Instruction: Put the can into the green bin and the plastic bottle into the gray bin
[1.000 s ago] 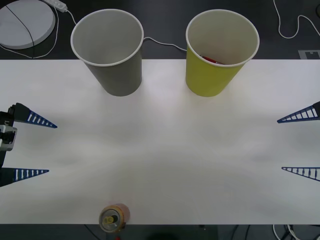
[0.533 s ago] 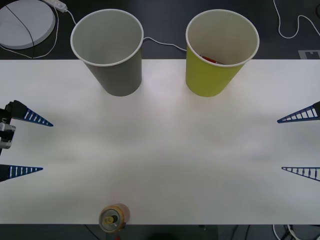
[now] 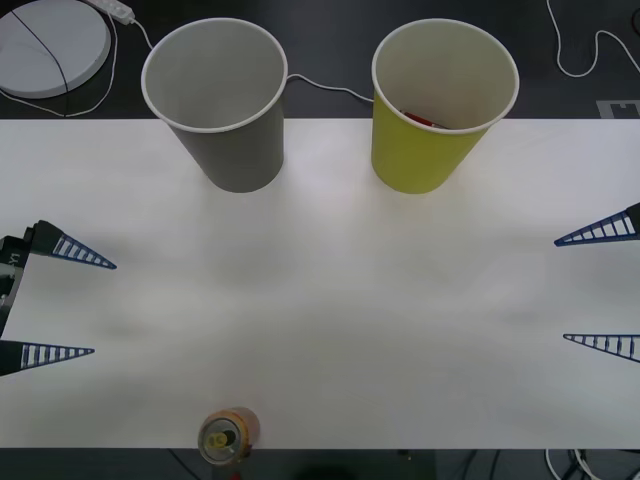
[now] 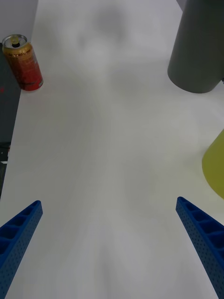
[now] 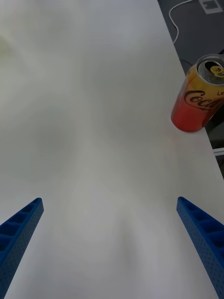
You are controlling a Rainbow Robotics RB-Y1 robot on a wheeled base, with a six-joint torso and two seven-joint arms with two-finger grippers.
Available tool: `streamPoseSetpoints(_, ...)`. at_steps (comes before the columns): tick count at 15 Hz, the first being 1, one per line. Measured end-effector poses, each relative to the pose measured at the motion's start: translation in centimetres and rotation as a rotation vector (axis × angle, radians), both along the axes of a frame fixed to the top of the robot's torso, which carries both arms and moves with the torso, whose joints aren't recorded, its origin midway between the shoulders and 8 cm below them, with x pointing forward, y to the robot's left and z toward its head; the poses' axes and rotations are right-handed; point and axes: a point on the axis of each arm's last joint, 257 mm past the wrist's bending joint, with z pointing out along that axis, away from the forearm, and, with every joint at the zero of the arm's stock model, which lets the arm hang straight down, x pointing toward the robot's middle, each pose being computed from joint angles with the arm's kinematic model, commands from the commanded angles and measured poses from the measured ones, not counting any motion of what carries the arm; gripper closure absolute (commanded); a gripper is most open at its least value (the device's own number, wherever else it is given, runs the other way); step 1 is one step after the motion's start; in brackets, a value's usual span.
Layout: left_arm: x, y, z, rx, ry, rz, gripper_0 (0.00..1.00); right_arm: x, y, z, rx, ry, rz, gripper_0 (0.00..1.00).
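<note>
Your left gripper (image 3: 50,305) hovered at the left edge of the white table (image 3: 330,300), its blue ribbed fingers spread wide with nothing between them; your right gripper (image 3: 600,285) hung at the right edge, its fingers likewise spread and holding nothing. The can (image 3: 228,436) stood upright at the table's near edge, left of centre, its tab end up, well apart from both grippers; your left wrist camera caught it (image 5: 198,100) close to the table's edge, orange-red below and gold above, and your right wrist camera saw it (image 4: 22,62) across the table. At the far edge the gray bin (image 3: 218,100) stood upright on the left and the green bin (image 3: 440,105) upright on the right, apart from each other; something red (image 3: 425,120) showed inside the green bin, too hidden to identify.
</note>
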Motion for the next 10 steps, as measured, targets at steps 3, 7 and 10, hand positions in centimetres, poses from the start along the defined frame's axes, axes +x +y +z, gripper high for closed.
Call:
streamPoseSetpoints(3,-0.5,0.1,-1.8,-0.068,0.013,-0.037,0.0,0.0,0.0,0.0,0.0,0.0,0.0,0.0)
streamPoseSetpoints(7,-1.7,-0.3,-4.4,-0.161,0.031,-0.099,0.0,0.0,0.0,0.0,0.0,0.0,0.0,0.0)
streamPoseSetpoints(10,-2.8,-0.7,-6.1,-0.218,0.05,-0.139,0.0,0.0,0.0,0.0,0.0,0.0,0.0,0.0)
